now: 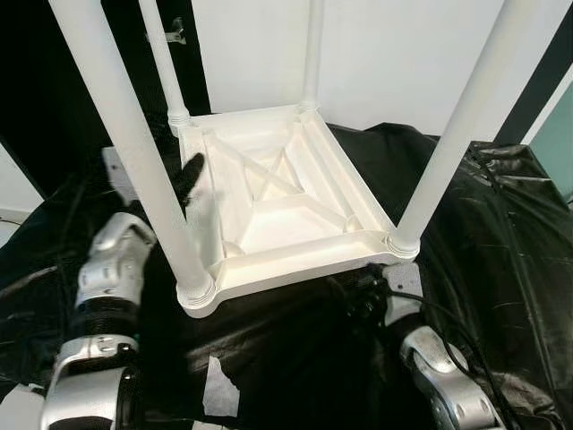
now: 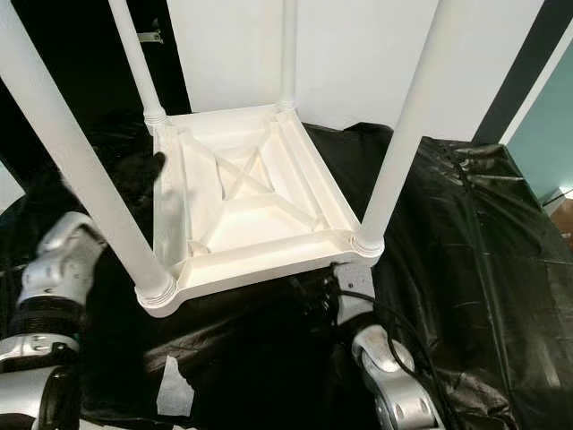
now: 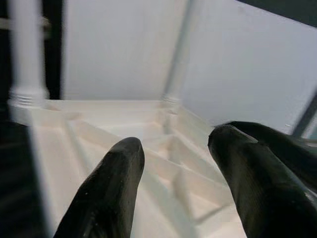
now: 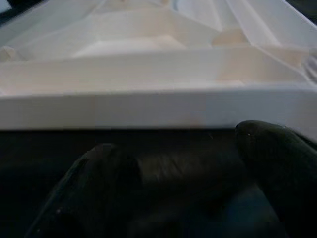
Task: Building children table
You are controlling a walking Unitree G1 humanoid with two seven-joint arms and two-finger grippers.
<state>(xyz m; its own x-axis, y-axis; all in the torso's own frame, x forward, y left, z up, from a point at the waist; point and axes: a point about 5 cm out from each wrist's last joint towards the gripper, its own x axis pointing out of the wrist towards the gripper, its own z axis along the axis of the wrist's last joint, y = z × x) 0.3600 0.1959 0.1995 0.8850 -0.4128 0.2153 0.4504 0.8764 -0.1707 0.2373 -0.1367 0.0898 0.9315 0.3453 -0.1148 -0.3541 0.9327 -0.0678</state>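
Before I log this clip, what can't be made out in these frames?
- Tops of all four legs: cut off by the upper edge in both eye views.
- Face of the upside-down table top lying on the black sheet: hidden beneath it.
- Right gripper: dark and blurred in its wrist view, hidden at the table's near edge in the eye views.
- Left gripper: the ribs beyond its fingertips are blurred.

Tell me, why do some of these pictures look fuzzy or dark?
Left wrist view: the open left gripper is moving, so the scene beyond its fingers blurs. Right wrist view: the right gripper lies in shadow below the bright table top. Head views: sharp, white legs slightly overexposed.
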